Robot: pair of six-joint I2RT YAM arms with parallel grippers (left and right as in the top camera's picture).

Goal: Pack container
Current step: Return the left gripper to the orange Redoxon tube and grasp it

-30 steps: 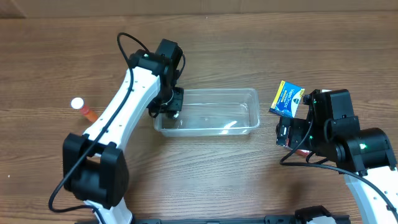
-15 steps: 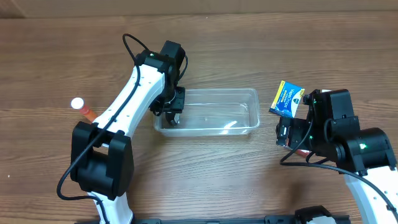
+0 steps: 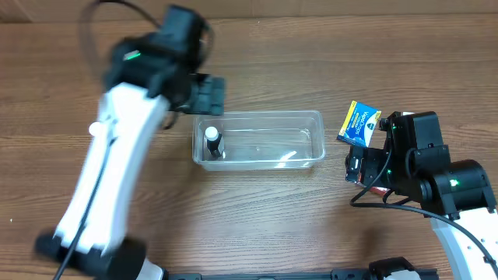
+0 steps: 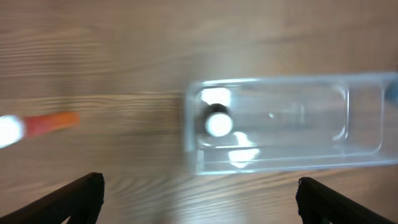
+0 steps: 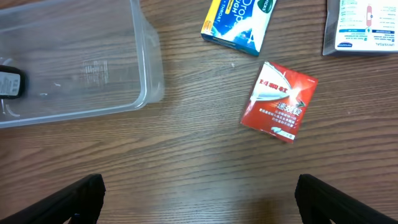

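Note:
The clear container lies at mid-table. A small dark bottle with a white cap stands inside its left end. My left gripper hangs blurred above and behind that end, open and empty. In the left wrist view the gripper looks down on the container and the bottle. My right gripper stands open to the right of the container. Its wrist view shows the gripper over bare wood, with the container's corner and the bottle at the upper left.
A blue and yellow box lies right of the container. The right wrist view also shows this box, a red box and a white packet. An orange tube with a white cap lies left of the container.
My left gripper has opened, left the bottle standing in the container's left end, and lifted up and back. The right arm has not moved.

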